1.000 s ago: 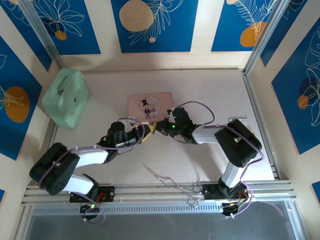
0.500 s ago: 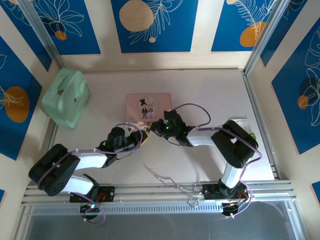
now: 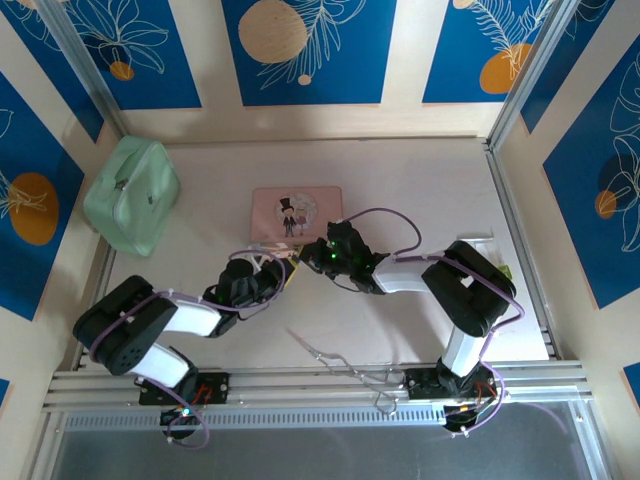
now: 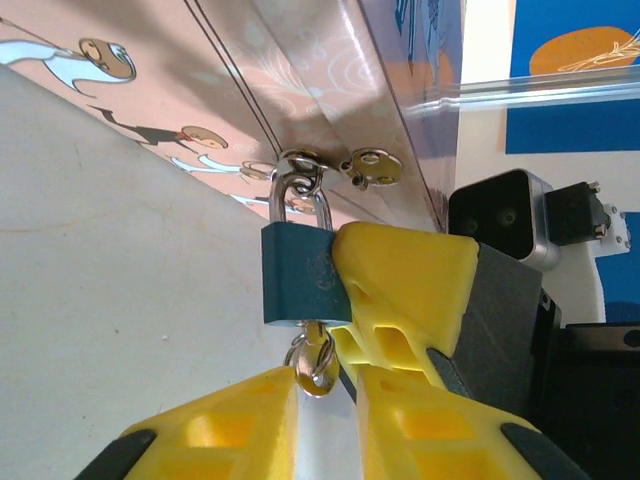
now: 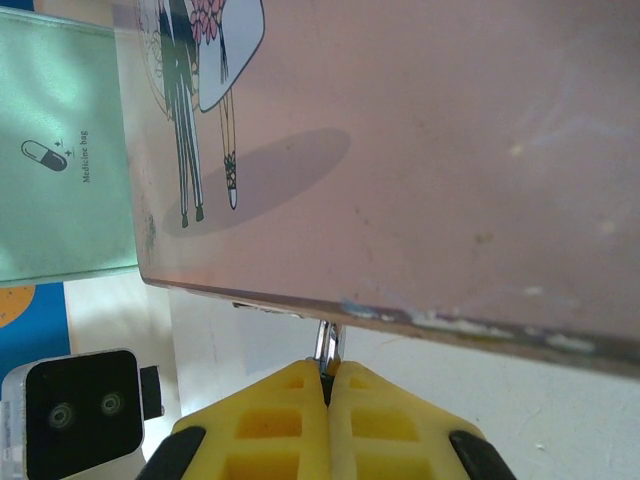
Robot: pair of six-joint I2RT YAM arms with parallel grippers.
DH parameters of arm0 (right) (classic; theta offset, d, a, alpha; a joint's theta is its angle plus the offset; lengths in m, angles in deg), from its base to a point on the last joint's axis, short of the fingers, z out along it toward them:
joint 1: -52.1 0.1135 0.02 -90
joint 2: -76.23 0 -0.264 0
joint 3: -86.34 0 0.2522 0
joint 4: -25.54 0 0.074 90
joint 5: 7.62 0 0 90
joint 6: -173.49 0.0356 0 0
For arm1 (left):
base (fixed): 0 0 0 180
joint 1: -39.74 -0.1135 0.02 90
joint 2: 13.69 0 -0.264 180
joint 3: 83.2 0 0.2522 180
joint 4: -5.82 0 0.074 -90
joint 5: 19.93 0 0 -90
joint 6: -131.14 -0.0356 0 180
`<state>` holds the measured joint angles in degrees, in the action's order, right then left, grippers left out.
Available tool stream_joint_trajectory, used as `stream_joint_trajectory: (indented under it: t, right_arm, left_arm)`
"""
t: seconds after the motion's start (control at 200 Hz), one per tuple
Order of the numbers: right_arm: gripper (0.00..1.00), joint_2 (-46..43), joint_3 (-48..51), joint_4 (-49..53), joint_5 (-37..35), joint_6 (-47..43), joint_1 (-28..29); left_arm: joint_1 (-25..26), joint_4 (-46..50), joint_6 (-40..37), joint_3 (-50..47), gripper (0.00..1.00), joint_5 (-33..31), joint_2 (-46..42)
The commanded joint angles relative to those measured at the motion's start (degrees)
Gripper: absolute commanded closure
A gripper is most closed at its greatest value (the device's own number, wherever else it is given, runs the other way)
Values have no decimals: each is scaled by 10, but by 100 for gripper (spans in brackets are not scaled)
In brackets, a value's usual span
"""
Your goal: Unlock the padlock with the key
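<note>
Small blue-bodied padlock, silvery shackle hooked at the front edge of the glossy pink picture box. The right gripper pinches it between ribbed yellow fingers. The left gripper stands narrowly parted at the silvery key below it, and whether it grips is unclear. Bare matte table lies open alongside.

From above I see both arms bent inward, meeting at the near edge of the pink box. The box lies flat on the table, with a little couple drawn on its lid. My left gripper and right gripper sit just beside each other there. A pale green bag rests well off to the left. A thin wire tool lies near the arm bases.
</note>
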<state>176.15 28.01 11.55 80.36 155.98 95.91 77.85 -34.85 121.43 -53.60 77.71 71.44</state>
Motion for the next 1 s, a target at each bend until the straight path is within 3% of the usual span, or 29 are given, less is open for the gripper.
stream_joint_trajectory:
  t: [0.0,0.665,0.995]
  right_arm:
    - [100,29,26,95,52,83,14]
    - [100,30,27,88,52,90,19]
    - [100,20,32,96,53,88,21]
  left_arm:
    - [3,-1,-7,-7,81,-32,-15]
    - [18,-81,25,-5,79,-36,58]
    - [14,-63,14,20,94,-32,66]
